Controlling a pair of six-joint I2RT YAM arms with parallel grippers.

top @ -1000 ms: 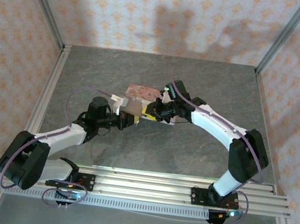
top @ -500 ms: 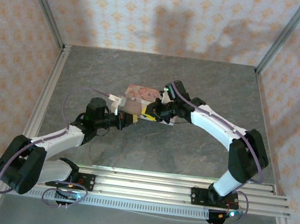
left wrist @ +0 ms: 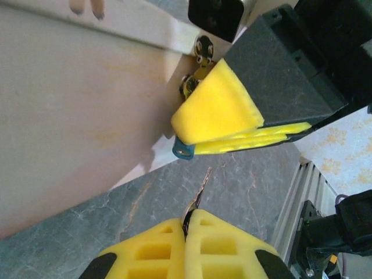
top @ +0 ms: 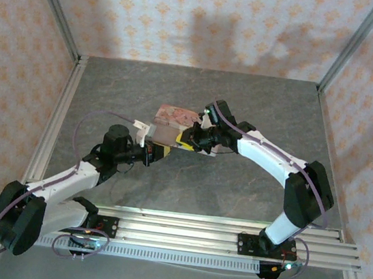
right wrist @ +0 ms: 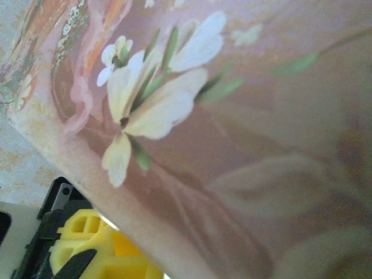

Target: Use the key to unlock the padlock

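In the left wrist view my left gripper (left wrist: 187, 224) is shut on the key (left wrist: 199, 189), whose thin blade sticks up from between the yellow pads. A short gap above the blade's tip is the tiny teal padlock (left wrist: 182, 150), pinched at the tip of my right gripper's yellow fingers (left wrist: 221, 113). The padlock hangs at the brass hasp side of the pink illustrated tin (left wrist: 70, 116). From above, the left gripper (top: 159, 150) and the right gripper (top: 185, 141) meet nose to nose in front of the tin (top: 176, 116). The tin's flower picture (right wrist: 157, 99) fills the right wrist view.
The grey stone-patterned table (top: 247, 99) has aluminium rails along its near edge (top: 216, 229) and left side (top: 59, 116). Patterned walls close in the back and sides. Open tabletop lies behind and to either side of the tin.
The left arm has drawn back a little toward the left and near side, taking the key slightly away from the padlock. The right arm and tin have stayed put.
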